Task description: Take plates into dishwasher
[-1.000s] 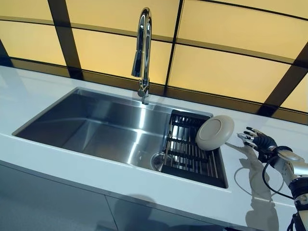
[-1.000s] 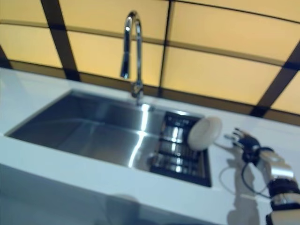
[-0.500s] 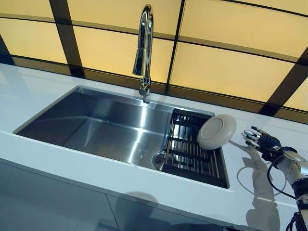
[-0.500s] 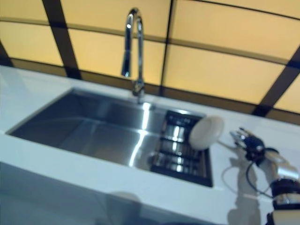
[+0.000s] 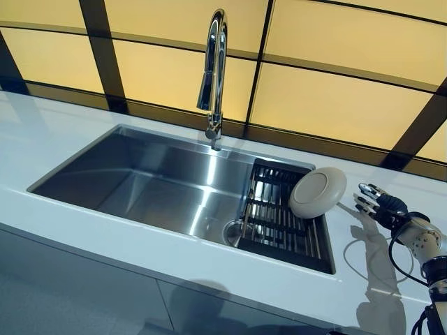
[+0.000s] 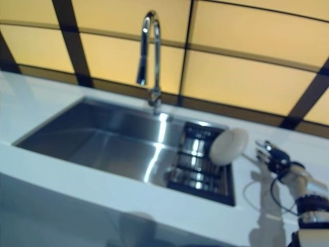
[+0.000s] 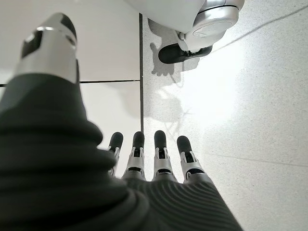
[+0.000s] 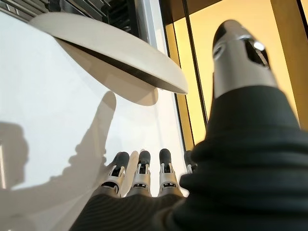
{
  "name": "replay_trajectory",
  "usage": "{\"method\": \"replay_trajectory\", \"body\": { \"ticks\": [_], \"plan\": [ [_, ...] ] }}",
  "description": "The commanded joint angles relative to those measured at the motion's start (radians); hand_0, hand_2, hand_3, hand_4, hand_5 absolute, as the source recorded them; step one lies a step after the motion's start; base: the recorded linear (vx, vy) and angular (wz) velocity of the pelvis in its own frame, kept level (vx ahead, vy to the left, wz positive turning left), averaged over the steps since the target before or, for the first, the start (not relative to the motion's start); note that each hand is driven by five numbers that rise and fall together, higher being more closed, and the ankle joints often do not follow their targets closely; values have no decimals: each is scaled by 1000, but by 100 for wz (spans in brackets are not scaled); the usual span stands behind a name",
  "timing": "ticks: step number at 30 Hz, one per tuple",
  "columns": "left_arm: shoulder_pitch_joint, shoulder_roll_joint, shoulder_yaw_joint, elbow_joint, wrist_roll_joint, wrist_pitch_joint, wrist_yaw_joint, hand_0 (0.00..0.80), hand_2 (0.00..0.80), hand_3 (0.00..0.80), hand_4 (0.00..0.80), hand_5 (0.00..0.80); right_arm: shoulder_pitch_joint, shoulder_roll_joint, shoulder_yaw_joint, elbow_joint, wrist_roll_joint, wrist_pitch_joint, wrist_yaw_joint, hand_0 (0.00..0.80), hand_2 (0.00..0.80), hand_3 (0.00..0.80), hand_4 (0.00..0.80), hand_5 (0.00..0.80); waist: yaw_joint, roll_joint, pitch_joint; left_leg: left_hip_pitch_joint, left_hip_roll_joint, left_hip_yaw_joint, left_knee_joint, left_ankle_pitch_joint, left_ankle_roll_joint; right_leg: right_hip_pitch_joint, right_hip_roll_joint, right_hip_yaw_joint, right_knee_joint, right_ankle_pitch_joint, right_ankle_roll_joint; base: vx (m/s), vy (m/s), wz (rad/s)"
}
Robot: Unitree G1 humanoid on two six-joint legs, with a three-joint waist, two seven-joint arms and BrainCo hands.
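Fingers of the right hand (image 5: 380, 206) are straight and empty near the worktop's right end, just beside the ungrasped plate (image 5: 318, 192) leaning in the sink (image 5: 84, 171) rack (image 5: 279, 227); left hand (image 7: 144, 168) hangs open, idle.

White worktop (image 5: 63, 139) with an inset stainless-steel sink (image 5: 160, 183) and a black slatted rack (image 5: 283, 216) at its right end; chrome gooseneck tap (image 5: 214, 70) behind the basin; back wall of amber-lit panels (image 5: 328, 98) divided by dark bars; pale speckled floor (image 7: 255, 110) below
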Motion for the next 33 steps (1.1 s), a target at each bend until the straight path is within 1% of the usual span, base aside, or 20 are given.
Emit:
{"method": "replay_trajectory", "body": {
  "ticks": [1,2,3,6,7,10,12,16,18,22,26,30,33],
  "plan": [
    [-33,-3,-53,9,23,-29,6,0,0,0,0,0,-126,-54,42,-2,38,12,72,0,0,0,0,0,45,20,-18,-13,91,-6,66,-72,-84,39,22,-59,59,-71,14,0,0,0],
    [-33,-2,-48,14,27,-31,5,0,0,0,0,0,-125,-61,51,-10,33,23,108,0,0,0,0,0,45,15,-20,-15,92,-4,65,-70,-83,37,22,-60,60,-70,13,0,0,0],
    [-33,-2,-47,14,27,-32,4,0,0,0,0,0,-124,-61,51,-10,32,25,111,0,0,0,0,0,45,15,-20,-15,92,-4,65,-70,-83,37,22,-60,60,-70,13,0,0,0],
    [-30,1,-39,13,30,-35,4,0,0,0,0,0,-108,-65,63,-35,24,38,192,0,0,0,0,0,44,9,-21,-14,93,1,64,-70,-83,37,24,-63,58,-68,13,0,0,0],
    [-29,2,-37,13,31,-35,3,0,0,0,0,0,-106,-65,64,-38,21,38,198,0,0,0,0,0,44,9,-21,-14,93,1,64,-71,-83,37,24,-63,57,-68,13,0,0,0],
    [-26,5,-31,8,29,-36,2,0,0,0,0,0,-95,-68,83,-52,-16,51,281,0,0,0,0,0,44,6,-23,-11,92,5,61,-69,-84,39,25,-65,54,-67,13,0,0,0],
    [-25,7,-25,8,31,-38,0,0,0,0,0,0,-84,-71,91,-51,-34,51,309,0,0,0,0,0,45,5,-25,-10,94,8,58,-67,-85,42,26,-67,52,-66,14,0,0,0],
    [-20,8,-19,9,36,-38,3,0,0,0,0,0,-64,-79,79,-46,-25,55,312,0,0,0,0,0,46,2,-25,-8,96,10,55,-67,-86,43,26,-71,51,-66,14,0,0,0],
    [-20,8,-17,11,37,-36,4,0,0,0,0,0,-59,-79,72,-45,-21,75,307,0,0,0,0,0,45,1,-25,-10,97,11,56,-67,-86,42,26,-71,51,-66,15,0,0,0],
    [-21,8,-11,17,43,-38,1,0,0,0,0,0,-48,-76,75,-43,-39,106,356,0,0,0,0,0,43,2,-27,-13,98,14,58,-67,-87,40,27,-69,50,-68,14,0,0,0],
    [-23,8,-13,18,48,-38,-2,0,0,0,0,0,-48,-61,91,-49,-51,107,372,0,0,0,0,0,41,3,-27,-13,98,16,61,-68,-87,39,26,-68,52,-69,12,0,0,0],
    [-29,4,-19,14,47,-39,-5,0,0,0,0,0,-67,-47,110,-42,-62,130,341,0,0,0,0,0,40,6,-28,-11,98,16,62,-69,-88,42,27,-65,50,-70,12,0,0,0],
    [-28,3,-26,5,50,-35,-5,0,0,0,0,0,-76,-41,111,-26,-55,170,274,0,0,0,0,0,43,8,-29,-10,98,13,63,-69,-88,45,28,-63,49,-71,12,0,0,0]
  ]
}}
